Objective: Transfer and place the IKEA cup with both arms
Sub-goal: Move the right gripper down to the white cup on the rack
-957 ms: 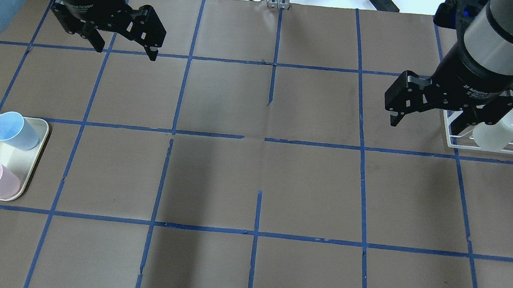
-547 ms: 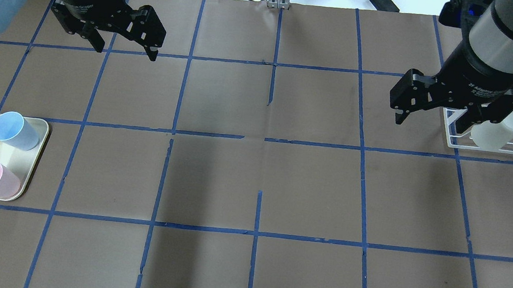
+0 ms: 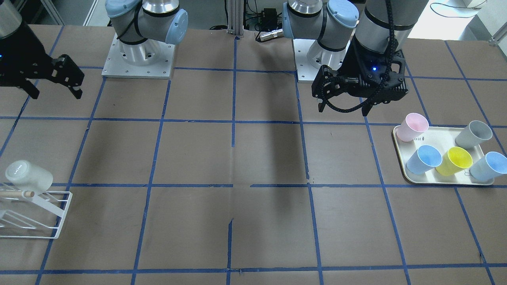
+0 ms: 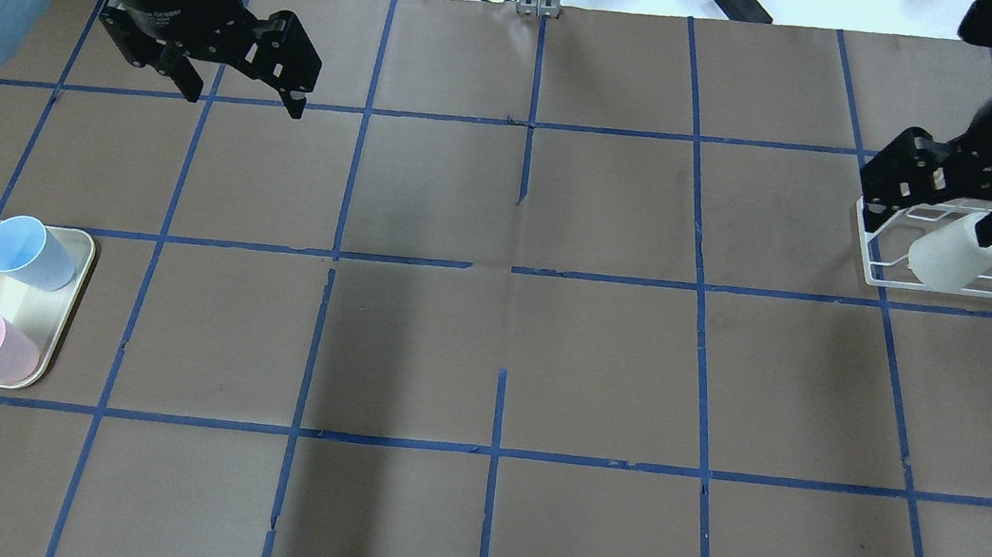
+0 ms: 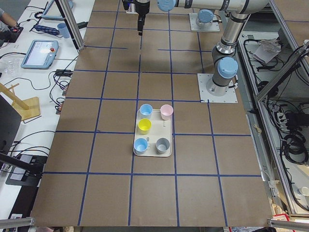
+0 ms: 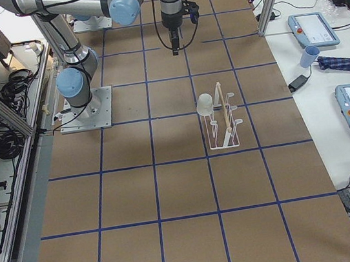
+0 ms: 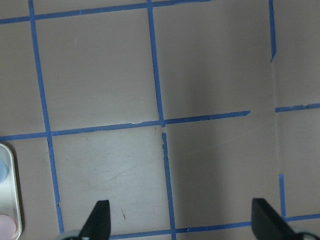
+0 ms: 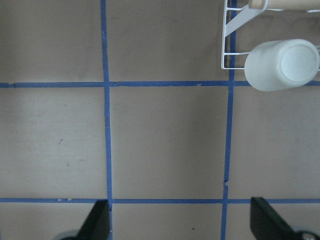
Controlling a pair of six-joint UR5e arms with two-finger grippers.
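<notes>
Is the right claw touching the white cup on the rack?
Apart. The front-facing view shows a wide gap between the right gripper and the cup; the right wrist view agrees.

One cream tray [image 3: 439, 136] holds two blue plastic tumblers [image 3: 424, 159] [image 3: 488, 167], one yellow [image 3: 454, 161], one pink [image 3: 412, 126], one grey [image 3: 473, 134]; well apart, one off-white tumbler [image 3: 28, 175], one wire rack [image 3: 44, 204].

You had the off-white IKEA cup [image 4: 942, 258] hung base-up and tilted on the white wire rack [image 4: 881, 262], at the desk's [image 4: 505, 356] two o'clock from overhead.
</notes>
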